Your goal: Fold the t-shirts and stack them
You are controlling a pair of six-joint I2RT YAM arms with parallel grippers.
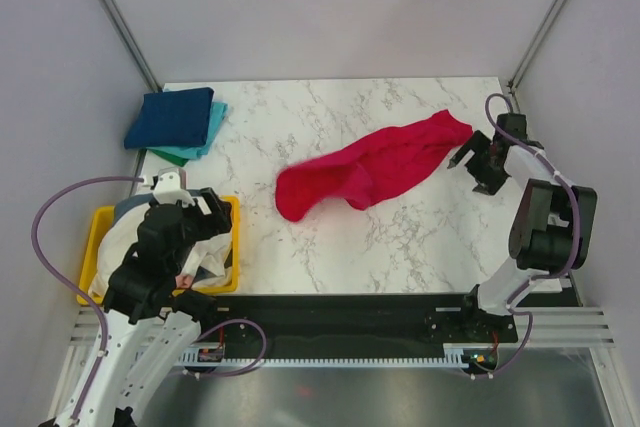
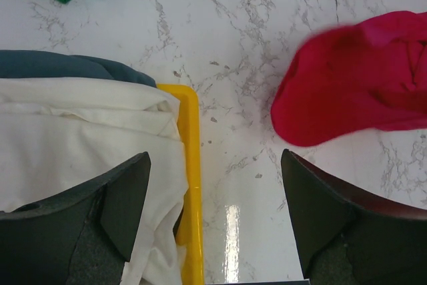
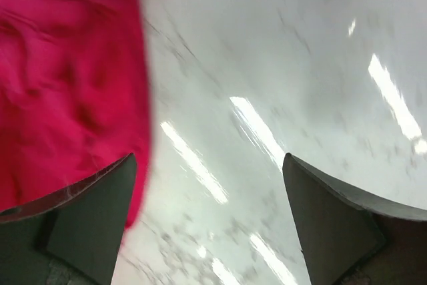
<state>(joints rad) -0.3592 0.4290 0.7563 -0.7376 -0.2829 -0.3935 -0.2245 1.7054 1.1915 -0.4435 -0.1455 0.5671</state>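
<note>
Marble worktop [image 1: 300,112], grey walls [image 1: 320,7]. Only the top view shows the navy shirt [image 1: 175,115], upper left. Spread apart, empty: left gripper [image 2: 213,158], right gripper [image 3: 208,158].

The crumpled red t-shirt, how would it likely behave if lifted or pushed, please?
The crumpled red fabric t-shirt lies in soft folds, so it would probably drape limply if lifted. It looks thin, so likely light. Pushed across the glossy white marble table, it may bunch rather than slide whole.
</note>
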